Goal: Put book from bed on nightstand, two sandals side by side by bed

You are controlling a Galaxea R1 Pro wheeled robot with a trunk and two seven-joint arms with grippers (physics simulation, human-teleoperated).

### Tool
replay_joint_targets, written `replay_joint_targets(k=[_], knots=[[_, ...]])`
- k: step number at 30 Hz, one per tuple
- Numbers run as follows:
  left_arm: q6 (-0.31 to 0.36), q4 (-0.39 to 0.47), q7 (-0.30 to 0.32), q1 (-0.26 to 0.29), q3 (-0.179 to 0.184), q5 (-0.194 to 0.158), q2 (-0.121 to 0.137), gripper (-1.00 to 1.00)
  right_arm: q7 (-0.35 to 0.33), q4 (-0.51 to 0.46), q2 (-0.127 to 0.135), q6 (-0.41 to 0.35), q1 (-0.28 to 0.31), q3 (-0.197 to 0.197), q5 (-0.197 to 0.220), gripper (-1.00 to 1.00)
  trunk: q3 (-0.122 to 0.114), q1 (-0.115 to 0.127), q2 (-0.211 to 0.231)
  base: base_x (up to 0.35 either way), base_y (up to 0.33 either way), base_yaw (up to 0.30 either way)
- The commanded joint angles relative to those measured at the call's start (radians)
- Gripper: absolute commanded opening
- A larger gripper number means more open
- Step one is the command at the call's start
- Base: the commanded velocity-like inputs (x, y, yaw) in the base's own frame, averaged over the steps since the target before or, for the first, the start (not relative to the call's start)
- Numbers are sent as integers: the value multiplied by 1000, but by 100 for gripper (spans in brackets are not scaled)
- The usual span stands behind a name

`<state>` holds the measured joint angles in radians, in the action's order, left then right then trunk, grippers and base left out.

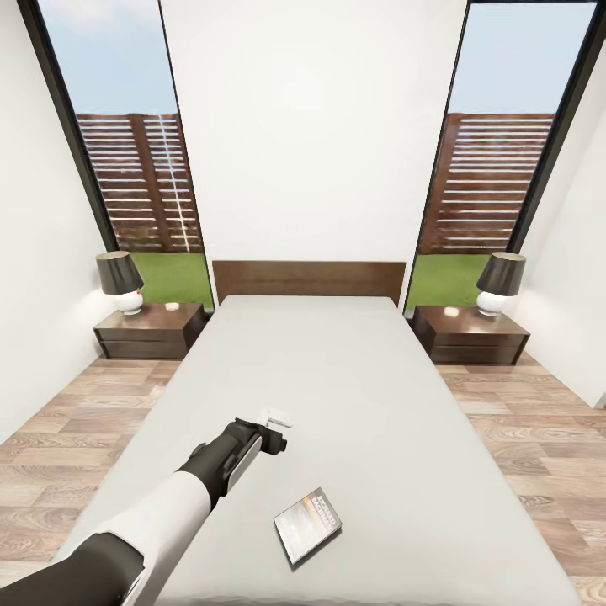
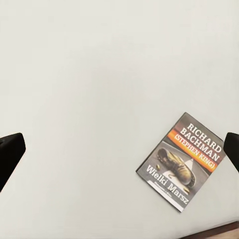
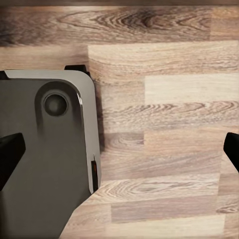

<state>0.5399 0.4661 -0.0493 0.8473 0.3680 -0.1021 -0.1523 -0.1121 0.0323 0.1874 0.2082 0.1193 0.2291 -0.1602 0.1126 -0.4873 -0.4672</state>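
Here the left gripper [image 1: 278, 418] hangs wide open above the bed [image 1: 353, 396], with the book [image 1: 308, 525] lying flat nearby. The right gripper [image 3: 119, 149] is wide open over the floor [image 3: 164, 99].

Large low bed [image 1: 353, 396] with plain pale-grey mattress and dark wooden headboard, one small book [image 1: 308, 524] lying flat near the foot end, cover up, turned askew to the mattress edges. Dark nightstand [image 1: 150, 330] on each side of the headboard, each bearing a white-based lamp [image 1: 119, 282] with dark shade. Wood-plank floor [image 1: 539, 438] beneath, carrying bed and both cabinets.
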Motion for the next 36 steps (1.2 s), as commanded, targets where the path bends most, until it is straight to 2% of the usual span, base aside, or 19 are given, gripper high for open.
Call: replay_joint_targets(k=[1, 22, 36], knots=[[5, 1, -5, 1, 6, -10, 1, 100, -2, 3, 0, 6, 1, 9, -9, 100, 2, -1, -2, 0, 0, 0], [23, 0, 1, 2, 6, -11, 1, 100, -1, 4, -3, 7, -4, 9, -9, 100, 2, -1, -2, 0, 0, 0], [57, 6, 65, 2, 6, -12, 1, 100, -2, 5, -10, 7, -4, 9, -10, 100, 2, -1, -2, 0, 0, 0]])
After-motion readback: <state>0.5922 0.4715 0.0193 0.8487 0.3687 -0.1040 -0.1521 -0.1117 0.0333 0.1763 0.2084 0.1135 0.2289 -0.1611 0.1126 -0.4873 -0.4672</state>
